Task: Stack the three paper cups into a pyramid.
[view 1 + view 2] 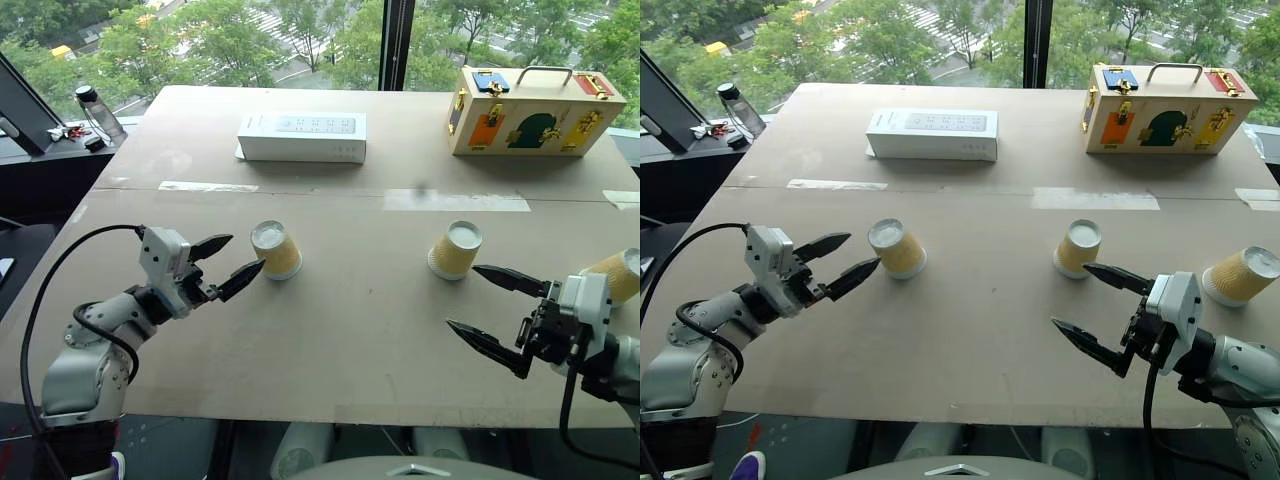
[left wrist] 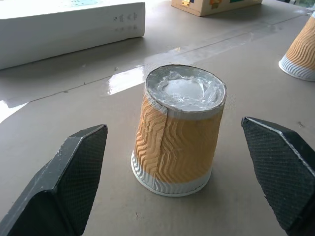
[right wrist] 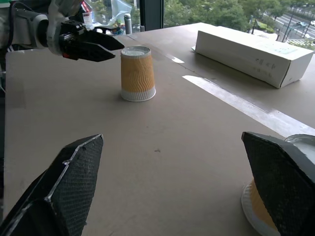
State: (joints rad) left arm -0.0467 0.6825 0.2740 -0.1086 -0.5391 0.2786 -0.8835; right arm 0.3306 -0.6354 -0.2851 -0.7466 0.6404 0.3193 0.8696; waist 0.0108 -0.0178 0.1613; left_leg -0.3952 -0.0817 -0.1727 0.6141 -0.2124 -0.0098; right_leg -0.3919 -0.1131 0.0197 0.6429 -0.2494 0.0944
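The right claw (image 1: 1092, 303) gapes beside the middle cup (image 1: 1077, 248); the left claw (image 1: 841, 260), spread, faces the left cup (image 1: 896, 249).

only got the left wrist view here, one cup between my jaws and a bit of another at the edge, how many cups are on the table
Observer: Three, all upside down and apart: the left cup in front of your left gripper, the middle cup, and the right cup near the table's right edge.
Operator: where's the right arm
Observer: The right gripper sits on the near side of the middle cup, jaws open, holding nothing.
Operator: anything beyond the white box i should know
Observer: At the far right stands a wooden case with a handle and latches; the white box lies left of centre.
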